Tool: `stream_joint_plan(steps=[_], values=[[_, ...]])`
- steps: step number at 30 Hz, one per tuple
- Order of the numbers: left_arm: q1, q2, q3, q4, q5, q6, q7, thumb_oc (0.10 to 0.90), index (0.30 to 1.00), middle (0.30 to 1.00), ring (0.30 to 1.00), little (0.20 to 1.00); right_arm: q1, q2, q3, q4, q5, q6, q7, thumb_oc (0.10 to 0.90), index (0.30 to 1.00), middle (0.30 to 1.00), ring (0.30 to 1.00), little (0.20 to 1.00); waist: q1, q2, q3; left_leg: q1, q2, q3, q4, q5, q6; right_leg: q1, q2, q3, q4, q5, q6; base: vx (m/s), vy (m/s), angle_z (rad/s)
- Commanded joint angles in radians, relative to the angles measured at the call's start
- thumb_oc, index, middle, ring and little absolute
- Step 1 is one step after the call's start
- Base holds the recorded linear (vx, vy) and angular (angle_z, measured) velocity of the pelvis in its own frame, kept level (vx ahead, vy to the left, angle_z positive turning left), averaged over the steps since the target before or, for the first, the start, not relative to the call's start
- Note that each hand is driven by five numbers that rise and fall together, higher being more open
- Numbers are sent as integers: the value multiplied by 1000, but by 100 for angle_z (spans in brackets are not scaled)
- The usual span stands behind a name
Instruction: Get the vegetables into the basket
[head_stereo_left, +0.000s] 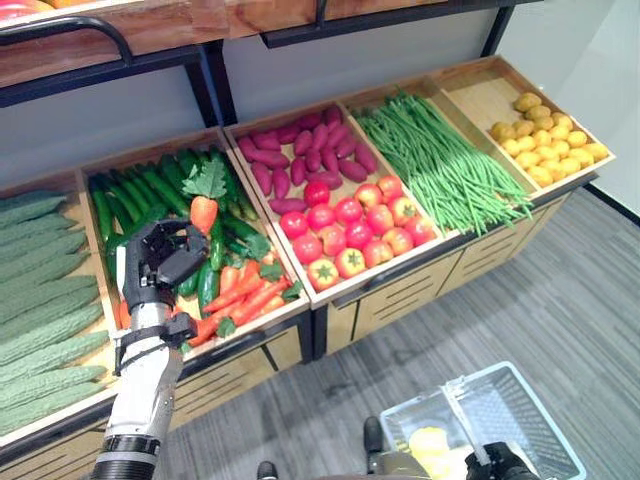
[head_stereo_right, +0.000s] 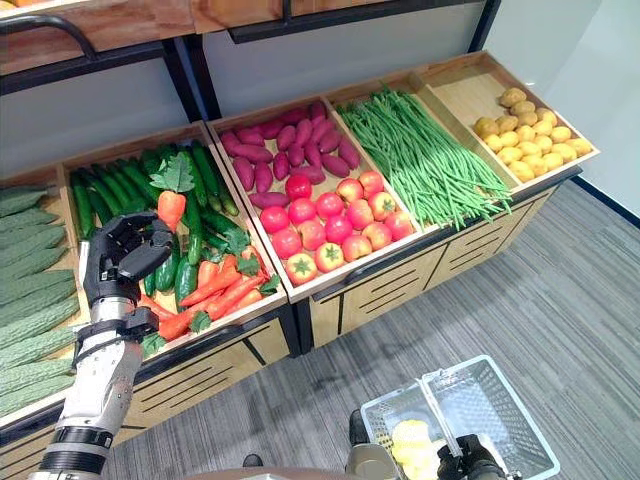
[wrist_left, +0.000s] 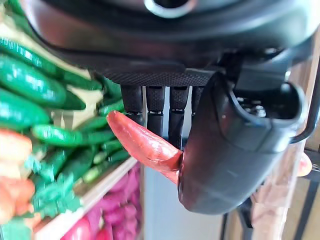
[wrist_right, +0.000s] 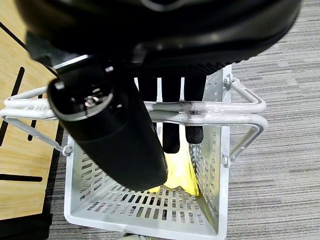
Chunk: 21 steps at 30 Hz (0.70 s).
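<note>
My left hand (head_stereo_left: 160, 262) hovers over the crate of cucumbers (head_stereo_left: 140, 190) and carrots (head_stereo_left: 245, 295). In its wrist view the thumb (wrist_left: 235, 145) and fingers pinch an orange-red tapered carrot (wrist_left: 142, 145), its pointed tip free. Just beyond the hand the leafy carrot (head_stereo_left: 204, 212) it holds shows above the cucumbers. At the bottom right my right hand (wrist_right: 110, 135) is curled round the wire handles (wrist_right: 220, 107) of a white mesh basket (head_stereo_left: 530, 400) above the floor. A yellow item (head_stereo_left: 428, 442) lies inside it.
The sloping stand also holds bitter gourds (head_stereo_left: 40, 290), purple sweet potatoes (head_stereo_left: 300, 155), tomatoes (head_stereo_left: 350, 225), green beans (head_stereo_left: 440, 165) and yellow potatoes (head_stereo_left: 545, 135). A wooden shelf (head_stereo_left: 120, 40) overhangs the crates. Grey carpet (head_stereo_left: 560, 300) lies in front.
</note>
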Motion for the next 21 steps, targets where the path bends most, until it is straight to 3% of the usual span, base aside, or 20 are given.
stream_joint_plan(steps=[1,10,13,16,18,19,20,21], values=[[-67,58,21,-127,-33,-131,-32,400,300,300,300,300,-19,-23,20,12,0,-33,-12,400,300,300,300,300,-12,-56,-36,-8,14,-34,1,-1,-13,56,-101,40,2,-61,91,0,0,0],[-75,55,-3,-125,-41,-129,-47,400,300,300,300,300,-10,-24,8,8,11,-39,-13,400,300,300,300,300,-19,-62,-28,4,3,-16,25,-16,-3,61,-109,51,6,-64,93,1,12,-5],[-107,71,-45,-138,-40,-130,-79,400,300,300,300,300,-21,-48,-20,-9,33,-40,-17,400,300,300,300,300,-27,-80,11,-83,-13,-15,205,-86,7,26,-136,73,60,-66,96,-107,54,-4],[-136,74,-83,-137,-55,-132,-96,408,311,311,311,311,-23,-60,-37,-25,51,-42,-16,400,300,300,300,300,-44,-83,35,-100,-28,8,254,-122,23,-32,-148,108,132,-60,116,-87,150,-19],[-146,72,-97,-137,-63,-133,-100,408,311,311,311,311,-23,-60,-42,-30,53,-41,-16,400,300,300,300,300,-52,-86,41,-103,-40,20,256,-129,31,-61,-154,132,154,-26,132,-92,147,-24],[-160,64,-113,-127,-67,-138,-102,406,308,308,308,308,-16,-59,-40,-40,51,-39,-11,400,300,300,300,300,-78,-91,60,-99,-61,58,246,-137,40,-109,-168,169,144,92,164,-102,127,-19],[-161,65,-113,-127,-68,-138,-102,408,311,311,311,311,-17,-58,-40,-40,51,-39,-11,400,300,300,300,300,-76,-93,58,-101,-63,61,244,-132,40,-114,-169,172,143,96,164,-174,202,-28],[-164,63,-121,-126,-69,-143,-103,408,311,311,311,311,-14,-55,-42,-43,50,-38,-11,400,300,300,300,300,-91,-90,69,-99,-65,91,234,-133,42,-147,-175,176,129,154,164,-211,188,-83]])
